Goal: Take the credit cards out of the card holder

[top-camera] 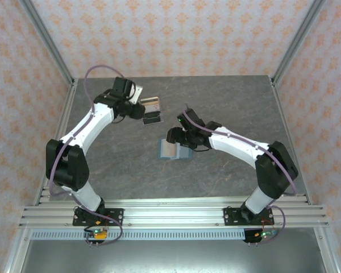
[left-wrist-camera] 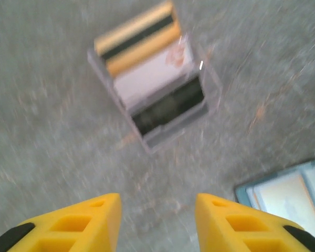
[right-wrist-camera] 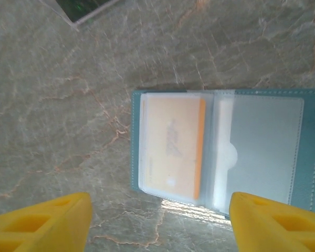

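Right wrist view: card holder (right-wrist-camera: 262, 152) lay open on the table (right-wrist-camera: 52, 105) under your right gripper (right-wrist-camera: 160, 220), jaws apart, empty; one tan credit card (right-wrist-camera: 170, 144) sat in a sleeve. Nearby, your left gripper (left-wrist-camera: 157, 220) also gaped empty. Risk noted: the unpinned holder could have lifted with the card.

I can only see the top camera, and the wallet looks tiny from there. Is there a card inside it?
Observer: Yes. The right wrist view shows one tan-orange card in one pocket of the card holder. The other pocket looks empty.
Operator: Are the right jaws grabbing it?
Observer: No. They stand wide apart with nothing gripped between them.
Operator: What about the cards lying outside it?
Observer: The left wrist view is blurry, but those cards overlap in a short row: a tan one with a dark stripe, a white one, then a dark-striped one.
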Available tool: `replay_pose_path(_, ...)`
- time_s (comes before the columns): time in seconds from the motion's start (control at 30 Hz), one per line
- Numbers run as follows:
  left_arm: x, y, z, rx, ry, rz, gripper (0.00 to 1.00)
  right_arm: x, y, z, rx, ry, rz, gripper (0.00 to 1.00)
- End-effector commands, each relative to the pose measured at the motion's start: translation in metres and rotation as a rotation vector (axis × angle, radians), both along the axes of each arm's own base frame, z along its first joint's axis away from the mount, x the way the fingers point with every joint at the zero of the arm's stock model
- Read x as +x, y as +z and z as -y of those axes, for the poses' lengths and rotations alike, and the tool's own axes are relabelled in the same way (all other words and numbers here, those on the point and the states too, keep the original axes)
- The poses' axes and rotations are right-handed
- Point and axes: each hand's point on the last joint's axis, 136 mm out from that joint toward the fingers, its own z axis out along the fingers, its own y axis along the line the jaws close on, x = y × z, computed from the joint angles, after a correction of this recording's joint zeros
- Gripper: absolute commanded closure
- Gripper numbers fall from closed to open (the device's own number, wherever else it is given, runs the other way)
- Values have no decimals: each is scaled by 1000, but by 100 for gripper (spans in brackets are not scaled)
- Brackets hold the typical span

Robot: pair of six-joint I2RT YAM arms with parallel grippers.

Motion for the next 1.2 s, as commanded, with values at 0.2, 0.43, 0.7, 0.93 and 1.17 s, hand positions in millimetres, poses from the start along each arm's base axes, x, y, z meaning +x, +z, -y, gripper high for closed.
replay_pose_path(0.2, -35, -22, -23, -132, 381, -79, 52, 8, -47, 1, -165, 5, -65, 40)
replay_pose_path(0.43, -51, -44, 8, -313, 419, -170, 38, 9, -72, 4, -236, 20, -103, 48)
replay_pose_path(0.7, -63, -57, 74, -526, 331, -309, 41, 4, -94, 22, -330, 7, -126, 53)
replay_pose_path(0.93, -74, -74, 108, -556, 273, -397, 50, 1, -103, 28, -348, 12, -131, 61)
replay_pose_path(1.17, -78, -91, 125, -524, 248, -452, 57, 1, -101, 23, -277, 16, -126, 63)
